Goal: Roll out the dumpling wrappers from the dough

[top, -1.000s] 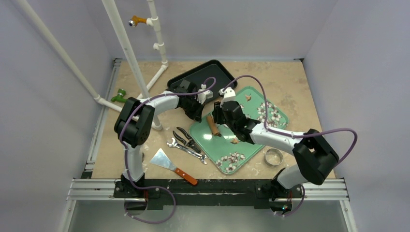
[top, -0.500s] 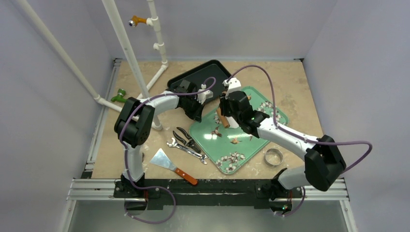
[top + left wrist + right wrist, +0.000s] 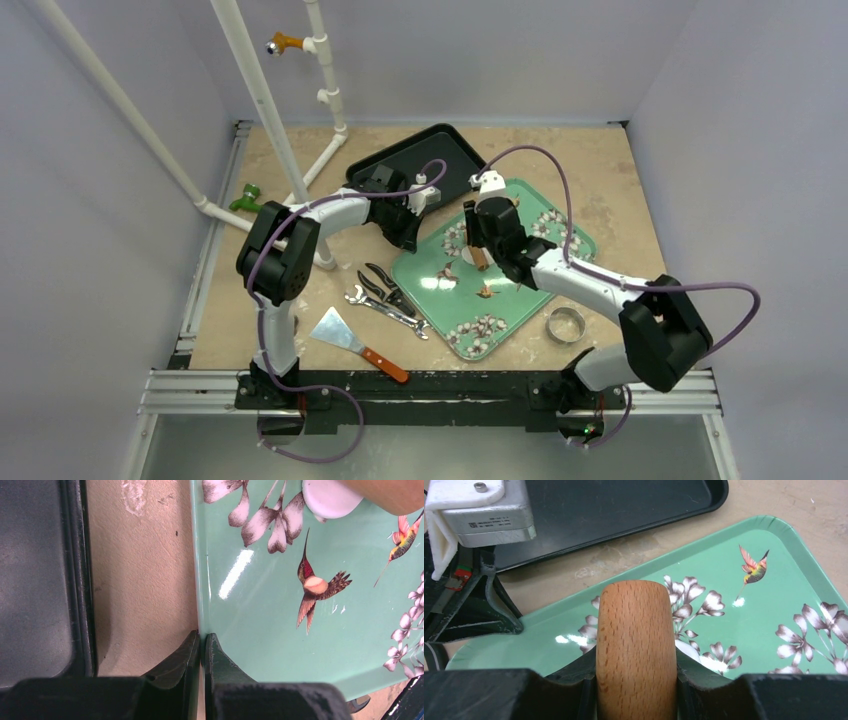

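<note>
**Item 1 — dumpling wrapper** [image 3: 327, 497]. One smooth white dough piece with a rounded edge, lying on the green tray [image 3: 445, 300] near its middle. It sits just beside a blossom print and close to a hummingbird print [image 3: 315, 587]. Only its lower part shows in the left wrist view, where the frame edge cuts off the rest and the end of the rolling pin [image 3: 636, 630] overlaps it.

**Item 2 — rolling pin.** Short wooden cylinder, beech-like grain, rounded end. It is held low over the tray and points toward the black tray [image 3: 420, 155].

**Item 3 — right claw** [image 3: 636, 665]. Its fingers pinch the rolling pin from both sides, near the end closest to the camera. The arm reaches in from the right across the green tray.

**Item 4 — left claw** [image 3: 201, 637]. Its fingers are pressed together on the green tray's left rim, one over the bare counter [image 3: 590, 170] and one over the tray's inner face. The tray edge runs straight into the slit between them.

**Item 5 — green tray.** Rectangular with rounded corners, set at a slant on the counter. It is printed with white blossoms and small hummingbirds.

**Item 6 — black tray.** It sits just behind the green tray's far-left side, with a strip of counter between them.

**Item 7 — loose tools on the counter.**
- Pliers [image 3: 385, 285] and a wrench [image 3: 385, 308] lie just left of the green tray's near corner.
- A scraper [image 3: 350, 340] with an orange-brown handle lies nearer the arm bases.
- A shiny metal ring [image 3: 565, 324] lies beside the tray's right near edge.

**Item 8 — white pipes** [image 3: 255, 90]. These stand at the far left.
</note>
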